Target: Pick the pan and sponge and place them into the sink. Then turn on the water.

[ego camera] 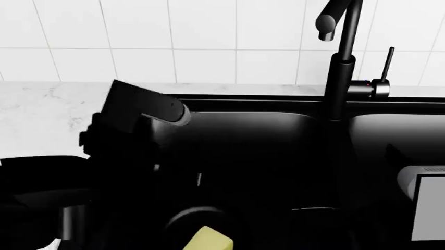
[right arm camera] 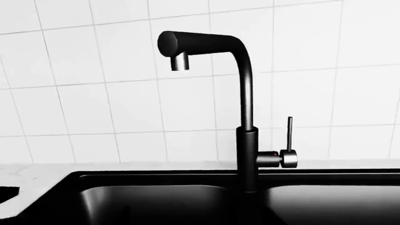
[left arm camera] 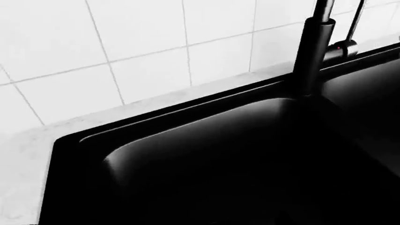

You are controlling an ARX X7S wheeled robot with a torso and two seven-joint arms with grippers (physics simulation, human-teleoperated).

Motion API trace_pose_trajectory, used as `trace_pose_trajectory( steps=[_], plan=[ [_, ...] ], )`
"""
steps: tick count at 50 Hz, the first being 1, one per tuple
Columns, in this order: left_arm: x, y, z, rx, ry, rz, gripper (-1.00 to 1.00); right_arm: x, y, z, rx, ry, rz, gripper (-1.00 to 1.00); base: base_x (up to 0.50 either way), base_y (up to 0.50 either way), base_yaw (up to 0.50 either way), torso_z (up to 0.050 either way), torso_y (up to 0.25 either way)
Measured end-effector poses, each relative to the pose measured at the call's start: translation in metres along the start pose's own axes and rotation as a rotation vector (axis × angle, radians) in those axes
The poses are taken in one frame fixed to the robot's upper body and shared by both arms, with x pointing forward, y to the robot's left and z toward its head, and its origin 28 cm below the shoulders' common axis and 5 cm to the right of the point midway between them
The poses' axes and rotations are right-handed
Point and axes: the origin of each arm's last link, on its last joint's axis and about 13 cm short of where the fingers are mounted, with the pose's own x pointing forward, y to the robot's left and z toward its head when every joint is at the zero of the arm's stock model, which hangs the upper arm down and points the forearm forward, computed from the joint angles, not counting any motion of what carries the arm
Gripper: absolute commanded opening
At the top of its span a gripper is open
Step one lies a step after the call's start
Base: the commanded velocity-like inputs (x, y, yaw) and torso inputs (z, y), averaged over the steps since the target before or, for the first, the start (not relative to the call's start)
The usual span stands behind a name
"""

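Black, the left arm (ego camera: 139, 112) is stretched over the sink's (ego camera: 243, 130) left basin; its gripper is hidden, so its state cannot be told. The sponge (ego camera: 207, 239) is seen just beside that arm.

White tile wall (right arm camera: 112, 93) fills background, square tiles, thin grey grout lines, same wall in all three views. Pale marbled countertop (ego camera: 41, 112) runs along wall foot, faint grey veining, narrow strip behind black basin, wider patch at head view's left. Countertop edge meets tiles in straight seam.
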Motion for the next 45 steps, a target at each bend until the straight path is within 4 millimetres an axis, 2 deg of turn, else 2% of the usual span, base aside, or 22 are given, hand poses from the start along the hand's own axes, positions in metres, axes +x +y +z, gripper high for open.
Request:
trace_pose_trajectory(
  steps=[9,21,45],
  plan=[
    [-0.023,0.019,0.0,-0.08,-0.14,0.134,1.0,0.001,0.002,-0.004,-0.008,-0.004,0.014,1.0,0.0,0.0,0.0,0.0,0.0],
    [-0.046,0.04,-0.023,-0.151,-0.233,0.242,1.0,0.001,0.001,-0.006,-0.037,-0.017,-0.006,1.0,0.0,0.0,0.0,0.0,0.0],
    [-0.067,0.052,-0.056,-0.153,-0.267,0.326,1.0,-0.001,-0.001,-0.011,-0.072,-0.033,-0.032,1.0,0.0,0.0,0.0,0.0,0.0]
  ],
)
